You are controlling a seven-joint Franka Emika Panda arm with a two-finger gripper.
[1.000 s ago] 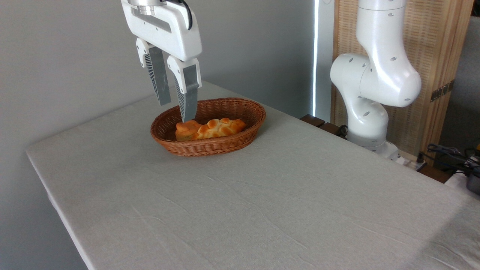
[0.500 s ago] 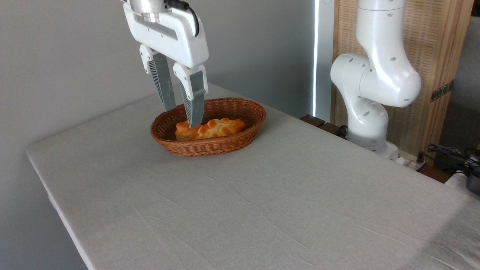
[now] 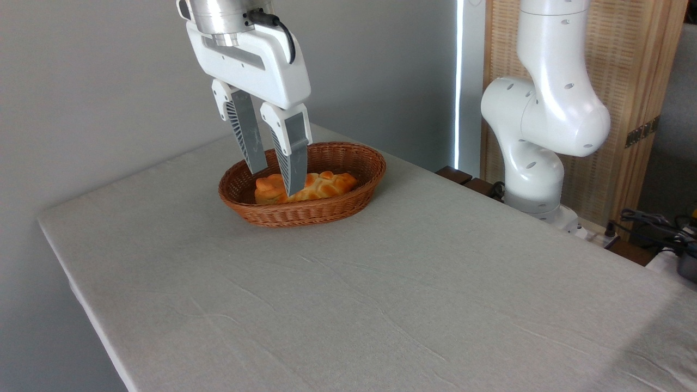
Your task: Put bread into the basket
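The braided bread loaf point(image 3: 313, 188) lies inside the oval wicker basket point(image 3: 348, 204), stretched along the basket's length, with its glossy golden-orange segments showing above the near rim. A second, lumpier orange piece sits at the loaf's left end, also within the basket; whether it is part of the loaf or a separate bun cannot be told.

The basket stands on the table point(image 3: 381, 305), which is covered with a pale grey cloth, toward the far left part of the tabletop and near the far edge.

Above the basket hangs the gripper point(image 3: 277, 182), white-bodied with grey ribbed fingers point(image 3: 290, 158) pointing down. Its jaws stand open with a clear gap between them and hold nothing. The nearer fingertip overlaps the middle-left part of the loaf in this view; whether it touches the bread or hangs just above it cannot be told. The farther fingertip ends near the basket's back wall, to the left of the loaf's middle.

To the right of the basket, beyond the table's far edge, stands the arm's white base point(image 3: 536, 163), before a wooden slatted screen point(image 3: 631, 109). Dark cables point(image 3: 653, 223) lie at the far right.
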